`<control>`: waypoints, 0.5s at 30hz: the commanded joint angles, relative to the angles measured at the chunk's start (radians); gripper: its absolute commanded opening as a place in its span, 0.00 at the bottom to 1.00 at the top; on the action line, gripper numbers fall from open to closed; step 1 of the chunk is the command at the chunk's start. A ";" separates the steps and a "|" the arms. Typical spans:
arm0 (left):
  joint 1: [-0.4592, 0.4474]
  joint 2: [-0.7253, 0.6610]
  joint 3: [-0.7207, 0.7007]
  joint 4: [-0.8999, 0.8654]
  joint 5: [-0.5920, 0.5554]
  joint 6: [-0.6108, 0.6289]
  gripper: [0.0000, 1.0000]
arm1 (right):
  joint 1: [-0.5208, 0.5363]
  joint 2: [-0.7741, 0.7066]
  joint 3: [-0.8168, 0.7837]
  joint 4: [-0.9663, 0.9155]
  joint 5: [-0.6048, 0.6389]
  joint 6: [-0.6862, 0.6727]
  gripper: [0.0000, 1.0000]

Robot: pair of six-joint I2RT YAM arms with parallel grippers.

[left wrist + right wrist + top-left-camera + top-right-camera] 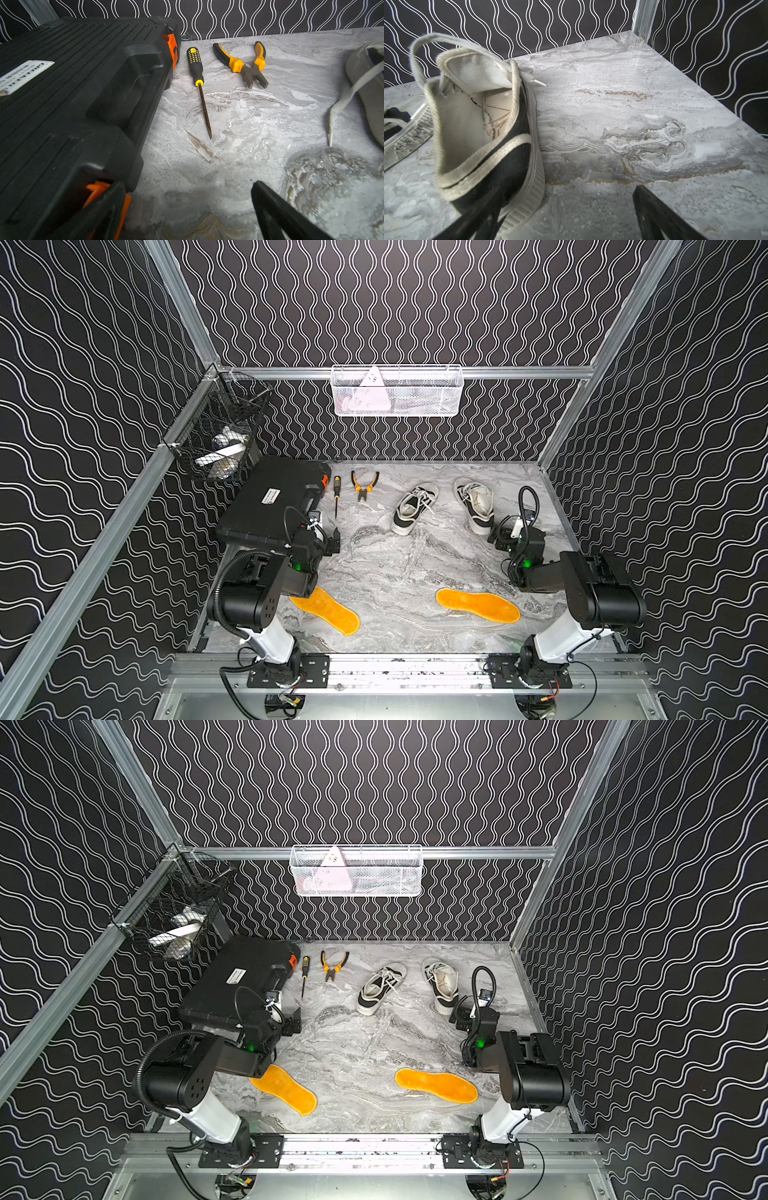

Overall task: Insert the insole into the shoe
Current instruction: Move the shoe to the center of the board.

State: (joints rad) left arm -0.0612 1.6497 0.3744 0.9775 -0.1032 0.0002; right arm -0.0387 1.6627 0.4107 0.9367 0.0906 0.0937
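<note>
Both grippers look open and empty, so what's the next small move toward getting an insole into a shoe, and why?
Probably draw the right gripper back to the nearer orange insole and grasp its edge. It is open and empty beside the shoe, while that insole lies flat and untouched on the table.

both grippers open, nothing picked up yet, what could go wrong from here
The left insole and right insole lie flat on the table; the jaws may just push them along instead of lifting an edge.
On the right shoe, loose laces and the raised tongue could snag the insole going in.
The left gripper sits close to the toolbox and screwdriver; a swing might knock them.
</note>
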 commanded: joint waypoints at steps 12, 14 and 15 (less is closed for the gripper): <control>0.004 -0.154 0.423 -0.729 -0.002 -0.296 0.99 | 0.018 -0.297 0.263 -0.674 -0.068 0.133 1.00; -0.046 -0.124 0.541 -0.919 -0.058 -0.370 0.99 | 0.052 -0.313 0.310 -0.780 -0.088 0.179 1.00; -0.075 -0.110 0.586 -0.982 -0.059 -0.378 0.98 | 0.073 -0.316 0.323 -0.814 -0.091 0.189 1.00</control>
State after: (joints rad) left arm -0.0921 1.5173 0.8730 0.2588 -0.1692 -0.2600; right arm 0.0017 1.3594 0.7010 0.3584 0.0582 0.2054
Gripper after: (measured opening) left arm 0.992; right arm 0.995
